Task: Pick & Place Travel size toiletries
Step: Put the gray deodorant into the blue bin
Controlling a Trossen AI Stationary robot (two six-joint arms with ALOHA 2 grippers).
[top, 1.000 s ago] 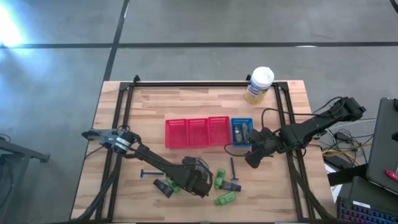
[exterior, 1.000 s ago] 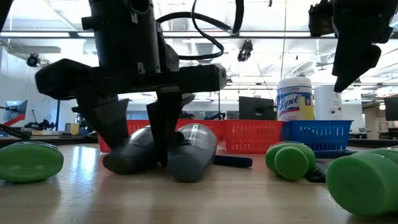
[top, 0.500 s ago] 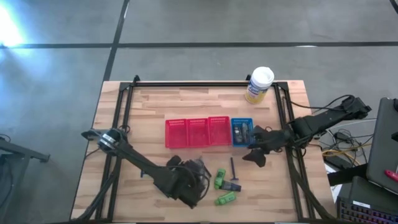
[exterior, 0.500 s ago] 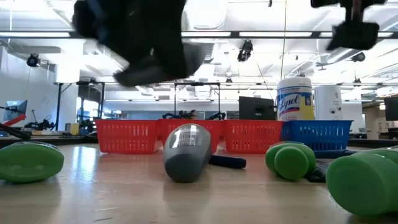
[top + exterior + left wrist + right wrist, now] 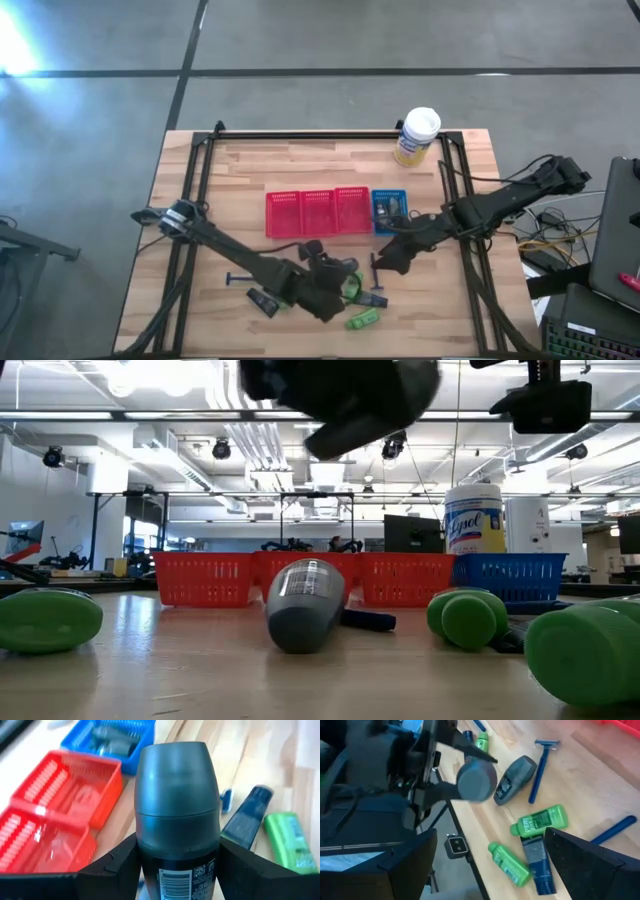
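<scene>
Lifted since a second ago, the grey bottle (image 5: 177, 815) now rides clamped in your left gripper (image 5: 325, 272), above the table's front. Carry it across for a handover; your right gripper (image 5: 392, 260), fingers spread and empty, hovers nearby—let it take hold before the left lets go.

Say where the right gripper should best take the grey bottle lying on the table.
Probably mid-body, from straight above. The lying bottle rests flat on its side, label up, so its two long flanks are exposed for the open right gripper. The razor lies close along one flank, so the finger on that side has little room.
</scene>
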